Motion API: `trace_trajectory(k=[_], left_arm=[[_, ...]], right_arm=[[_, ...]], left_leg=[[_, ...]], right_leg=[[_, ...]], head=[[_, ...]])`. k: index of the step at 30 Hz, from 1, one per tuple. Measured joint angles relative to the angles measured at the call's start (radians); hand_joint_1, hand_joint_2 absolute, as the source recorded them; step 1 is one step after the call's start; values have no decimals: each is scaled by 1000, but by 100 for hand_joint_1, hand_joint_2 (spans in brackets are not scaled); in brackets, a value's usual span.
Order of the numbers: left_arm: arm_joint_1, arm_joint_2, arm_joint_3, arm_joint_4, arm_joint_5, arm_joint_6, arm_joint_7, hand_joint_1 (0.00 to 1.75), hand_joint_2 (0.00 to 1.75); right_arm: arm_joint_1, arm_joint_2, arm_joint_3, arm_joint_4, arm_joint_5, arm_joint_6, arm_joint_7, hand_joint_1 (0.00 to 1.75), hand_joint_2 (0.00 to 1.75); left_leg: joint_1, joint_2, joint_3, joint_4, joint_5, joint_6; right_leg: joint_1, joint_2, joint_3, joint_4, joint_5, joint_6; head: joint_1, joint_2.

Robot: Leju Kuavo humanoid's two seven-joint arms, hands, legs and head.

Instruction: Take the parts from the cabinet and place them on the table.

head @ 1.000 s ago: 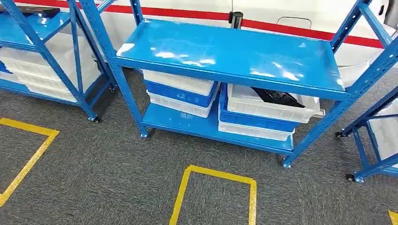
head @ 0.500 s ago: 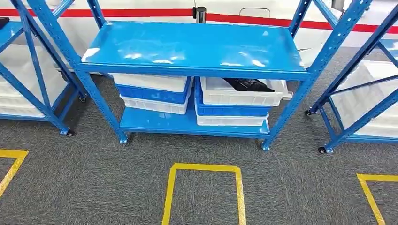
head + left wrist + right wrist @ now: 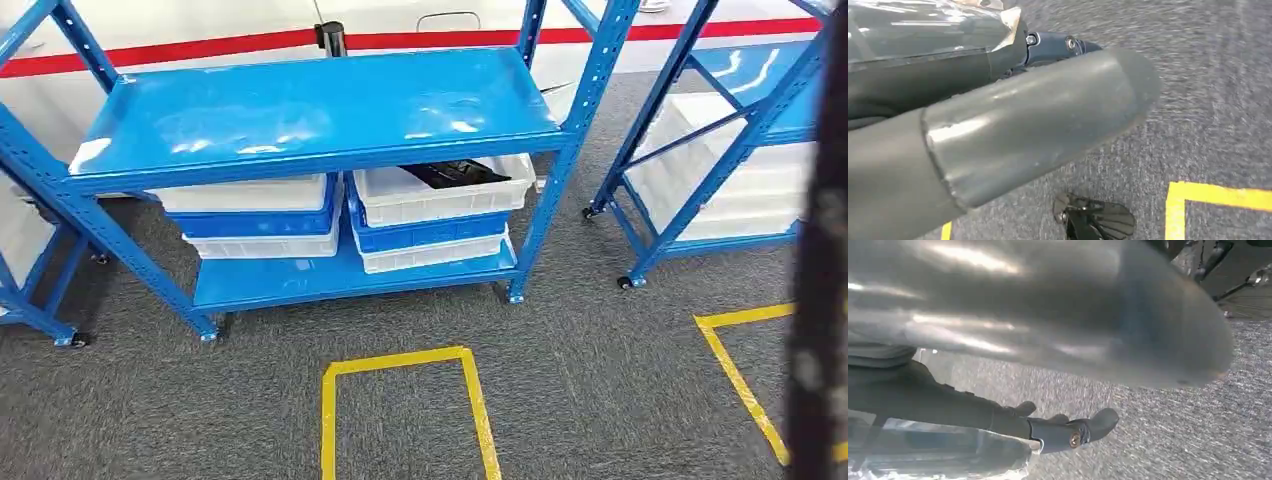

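Observation:
A black part (image 3: 455, 173) lies in the top white bin (image 3: 440, 203) of a stack on the lower level of the blue rack (image 3: 300, 110), right of centre in the head view. In the left wrist view my left hand (image 3: 1038, 120) hangs over the grey carpet, thumb and dark fingers (image 3: 1058, 45) stretched out with nothing between them. My right hand (image 3: 1058, 335) hangs the same way over the carpet, its dark fingers (image 3: 1073, 432) straight. A clear shiny film lies along the fingers of each hand. Both hands are far from the rack.
A second stack of white and blue bins (image 3: 255, 215) sits left of the first. Another blue rack with white bins (image 3: 720, 160) stands to the right. A yellow taped square (image 3: 400, 365) marks the carpet before the rack. A dark blurred upright (image 3: 820, 260) crosses the right edge.
The whole head picture has shifted as the camera turned: the rack now sits further left and tilts the other way, and more of the right-hand rack has come into view. The bins have not moved.

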Motion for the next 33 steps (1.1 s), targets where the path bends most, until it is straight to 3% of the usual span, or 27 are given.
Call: trace_trajectory(k=[3,4,5,6,8,9,10,11,12,13,14,15,16,17,18,19,20,24,27,28,29,33], left_arm=[[-4,0,0,0,0,0,0,0,0],[-4,-1,0,0,1,0,-3,0,0],[-4,-1,0,0,2,0,-5,0,0],[-2,0,0,0,1,2,-5,0,0],[1,0,0,0,2,3,-5,0,0],[1,0,0,0,2,3,-5,0,0],[1,0,0,0,2,3,-5,0,0],[1,0,0,0,2,3,-5,0,0],[1,-1,0,0,2,3,-5,0,175],[0,-1,0,0,3,3,-5,0,175],[0,-2,0,0,3,3,-5,0,175],[0,-2,0,0,4,5,-5,0,175],[-1,-2,0,0,5,7,-5,0,175],[0,-1,1,0,7,8,-5,0,175],[0,-2,1,0,10,9,-5,0,175],[0,-2,1,0,11,9,-5,0,175],[0,-2,1,0,11,9,-5,0,175],[0,-2,1,0,13,9,-5,0,175],[3,0,-12,-2,21,8,14,0,175],[8,2,-27,-4,31,5,20,0,175],[12,5,-47,-7,53,-3,30,0,0],[32,18,-127,-19,151,-32,61,0,0]], right_arm=[[6,0,1,0,16,-9,-3,0,0],[6,0,2,0,18,-15,-2,0,0],[6,0,2,0,19,-19,-1,0,0],[3,1,2,0,23,-24,5,0,0],[0,1,4,0,31,-30,13,0,0],[0,1,5,0,31,-31,14,0,0],[2,1,7,0,31,-31,14,0,0],[4,1,7,0,31,-31,18,0,0],[5,1,7,0,31,-31,18,0,0],[4,0,7,0,32,-31,17,0,0],[3,0,8,0,33,-31,16,0,0],[2,0,8,0,33,-31,16,0,0],[2,0,9,0,34,-31,15,0,0],[3,2,10,0,37,-31,13,0,0],[5,2,11,0,39,-30,13,0,0],[5,2,13,0,40,-30,13,0,0],[5,2,14,0,41,-30,13,0,175],[5,2,17,0,42,-30,11,0,175],[6,1,17,0,40,-25,13,0,175],[9,-1,17,0,36,-20,13,0,175],[13,-2,17,-2,30,-14,10,0,0],[31,-10,15,-13,13,13,-11,0,0]], left_leg=[[-13,26,-4,0,6,13],[-1,39,0,-15,18,26],[-7,43,1,-20,22,32],[-8,53,-1,-20,25,37],[-13,74,-6,-20,24,38],[-13,81,-7,-19,24,37],[-13,86,-7,-19,25,37],[-13,90,-7,-19,25,37],[-12,92,-6,-19,24,36],[-12,94,-4,-18,24,33],[-14,95,-3,-17,24,27],[-21,96,-3,-15,19,18],[-23,96,-6,-11,16,16],[-20,95,-7,-10,12,38],[-19,95,-8,-10,22,42],[-16,95,-7,-11,23,37],[-15,94,-6,-14,24,35],[-12,95,-4,-22,28,26],[-9,95,-4,-25,29,9],[-8,95,-4,-25,30,8],[-8,95,-4,-25,30,8],[-9,95,-5,-25,29,3]], right_leg=[[-9,21,-14,-8,10,25],[-2,7,-22,3,6,28],[-2,-40,-37,31,-11,25],[-3,-70,-69,93,-46,17],[-6,-88,-146,258,-114,11],[-7,-90,-168,309,-127,17],[-8,-91,-164,308,-121,24],[-9,-91,-132,258,-99,35],[-10,-92,-81,170,-67,46],[-12,-98,-22,66,-34,53],[-12,-108,15,-9,-25,47],[1,-104,12,-11,-20,38],[-10,-103,18,-15,-15,31],[-16,-103,19,-14,-14,30],[-11,-103,19,-14,-13,29],[-7,-103,18,-14,-13,28],[-5,-103,18,-14,-12,26],[-1,-103,17,-14,-12,22],[2,-103,15,-13,-10,11],[2,-103,14,-13,-11,11],[3,-103,14,-13,-11,11],[5,-103,13,-13,-11,11]], head=[[-1,0],[0,0],[1,0],[10,0],[11,0],[11,0],[11,0],[11,0],[11,0],[11,0],[12,0],[12,0],[8,0],[8,0],[4,0],[5,0],[3,0],[2,0],[2,0],[3,0],[3,0],[2,0]])
